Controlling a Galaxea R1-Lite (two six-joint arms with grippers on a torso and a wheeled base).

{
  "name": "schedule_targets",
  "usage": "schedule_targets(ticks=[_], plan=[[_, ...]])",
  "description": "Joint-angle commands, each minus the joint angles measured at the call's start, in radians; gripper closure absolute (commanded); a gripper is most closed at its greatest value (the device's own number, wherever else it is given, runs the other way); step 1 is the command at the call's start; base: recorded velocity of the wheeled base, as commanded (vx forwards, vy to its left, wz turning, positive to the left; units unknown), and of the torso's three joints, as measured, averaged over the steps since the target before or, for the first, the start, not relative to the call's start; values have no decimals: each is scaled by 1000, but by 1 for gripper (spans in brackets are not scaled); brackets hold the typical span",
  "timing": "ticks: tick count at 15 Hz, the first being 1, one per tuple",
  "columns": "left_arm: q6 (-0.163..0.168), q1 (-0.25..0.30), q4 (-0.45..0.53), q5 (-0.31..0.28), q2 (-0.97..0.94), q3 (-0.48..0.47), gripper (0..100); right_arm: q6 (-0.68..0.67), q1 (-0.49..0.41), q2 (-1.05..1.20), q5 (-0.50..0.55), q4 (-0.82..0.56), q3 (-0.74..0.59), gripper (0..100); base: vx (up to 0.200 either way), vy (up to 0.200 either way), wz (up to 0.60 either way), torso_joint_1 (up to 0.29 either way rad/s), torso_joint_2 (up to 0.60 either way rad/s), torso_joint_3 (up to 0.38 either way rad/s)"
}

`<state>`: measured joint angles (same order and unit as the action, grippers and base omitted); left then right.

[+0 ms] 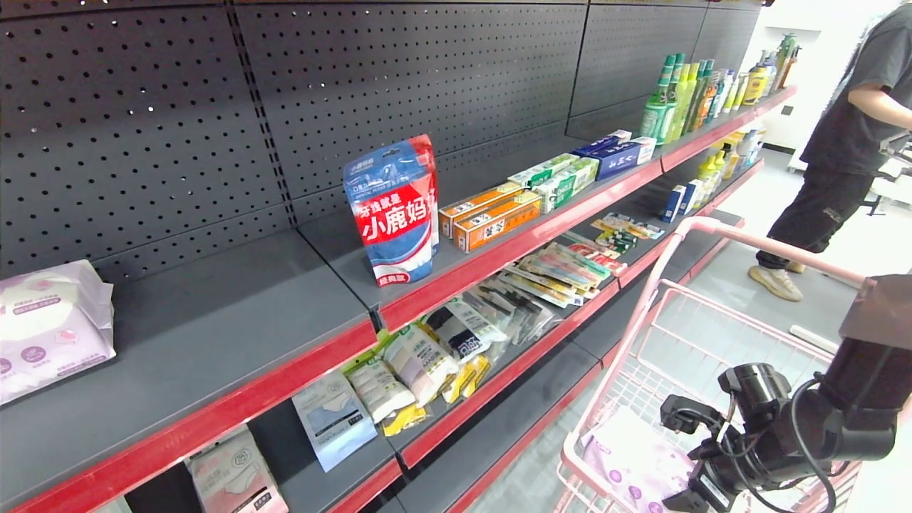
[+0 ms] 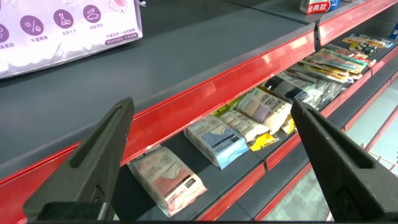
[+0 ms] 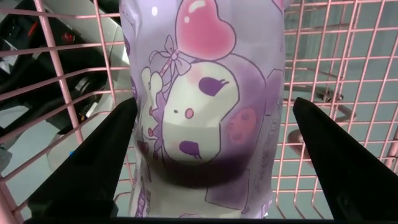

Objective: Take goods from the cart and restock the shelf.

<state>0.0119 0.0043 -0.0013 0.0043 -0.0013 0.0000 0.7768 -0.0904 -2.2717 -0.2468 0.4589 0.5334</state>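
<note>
Right wrist view puts the purple pack straight under my right gripper, whose fingers are spread wide, one on each side of the pack and touching nothing that I can see. The pack lies flat on the wire floor of the pink cart, toward its near left side.

I judge it to be light and soft: a film-wrapped bundle with rounded, puffy edges that should squash under pressure, not resist it. The printed film looks glossy, so I expect it to be slippery. I would take hold across the narrow width near the middle and close far enough for the filling to bulge around the pads. A pinch on a loose end would likely let the pack sag or slide out.

My left gripper hangs in front of the top shelf, fingers wide apart and empty. A matching purple pack sits at the far left of that shelf, with bare board to its right, which I take as the spot for this one.
</note>
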Motion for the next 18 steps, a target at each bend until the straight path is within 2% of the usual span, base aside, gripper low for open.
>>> schedule_targets(ticks=[1,3,4,13,14,18], plan=[[0,0,0,0,1,0,0,7,0,-14,0,26,-18,0,0,0,0,0,0,0],[0,0,0,0,1,0,0,16,0,-57,0,159,-62,0,0,0,0,0,0,0],[0,0,0,0,1,0,0,16,1,-65,0,184,-67,0,0,0,0,0,0,0],[0,0,0,0,1,0,0,16,20,-66,1,214,-101,0,0,0,0,0,0,0],[0,0,0,0,1,0,0,16,21,-69,0,216,-102,100,0,0,0,0,0,0],[0,0,0,0,1,0,0,16,21,-88,1,284,-130,100,0,0,0,0,0,0]])
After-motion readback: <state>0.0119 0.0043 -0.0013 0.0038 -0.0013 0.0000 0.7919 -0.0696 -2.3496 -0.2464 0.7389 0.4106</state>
